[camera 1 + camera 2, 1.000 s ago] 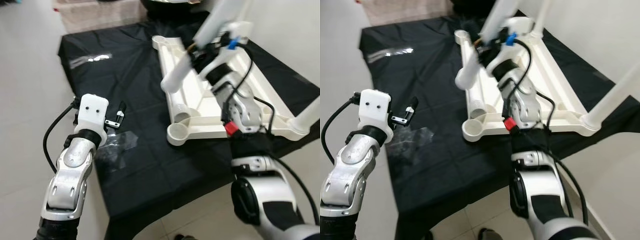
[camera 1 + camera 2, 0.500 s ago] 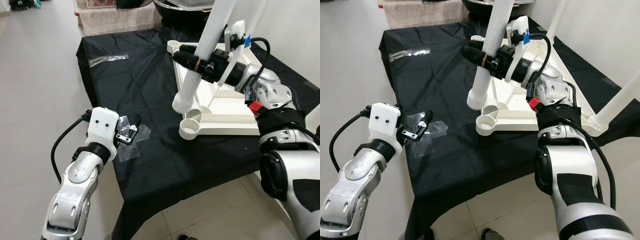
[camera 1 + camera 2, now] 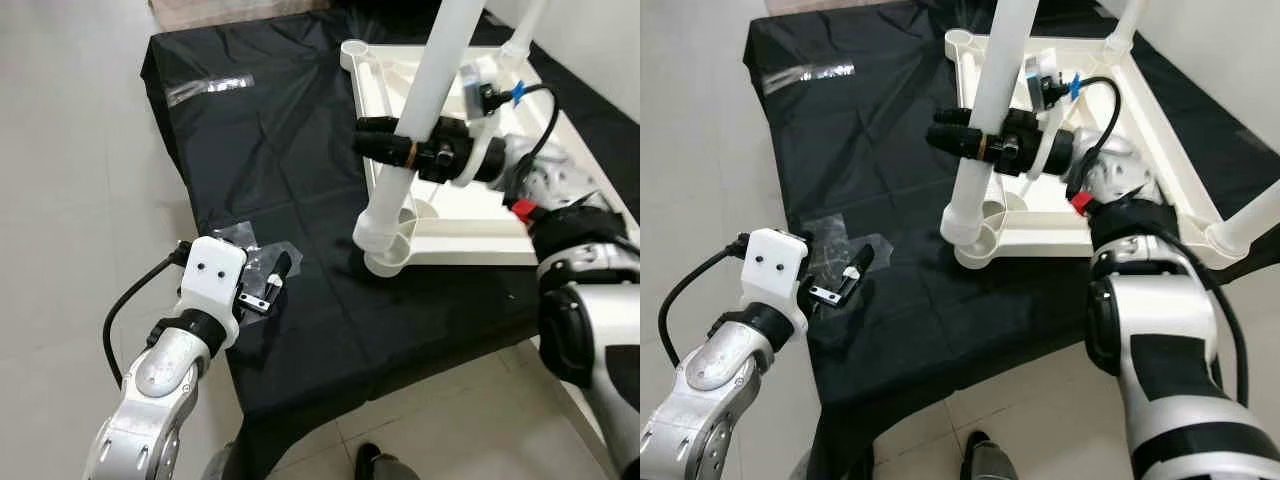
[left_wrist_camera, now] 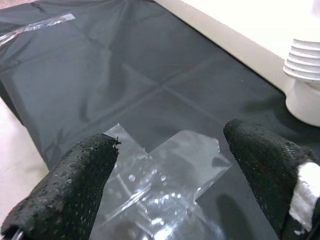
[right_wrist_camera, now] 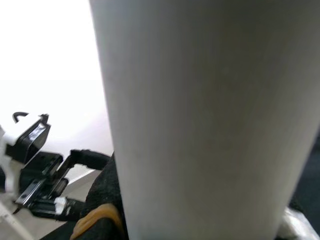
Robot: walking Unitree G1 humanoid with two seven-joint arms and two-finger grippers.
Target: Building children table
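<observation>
I am fitting a leg into the children's table. The white plastic tabletop lies upside down on the black cloth, and my right gripper is clamped around a white table leg, holding it nearly upright with a slight lean. The leg's lower end sits at the round corner socket nearest me; from the head views I cannot tell whether it is seated in the cup or only resting on its rim. I judge this to be the insertion step. The next move calls for squaring the leg with the socket and then pressing or twisting it down, since the ribbed end seen in the left wrist view suggests a threaded fit.

My left gripper hovers with its fingers apart and holding nothing, just above a crumpled piece of clear plastic film on the cloth, well apart from the tabletop. Another strip of clear film lies at the far corner of the cloth.

I can read no brand, label or writing anywhere.
</observation>
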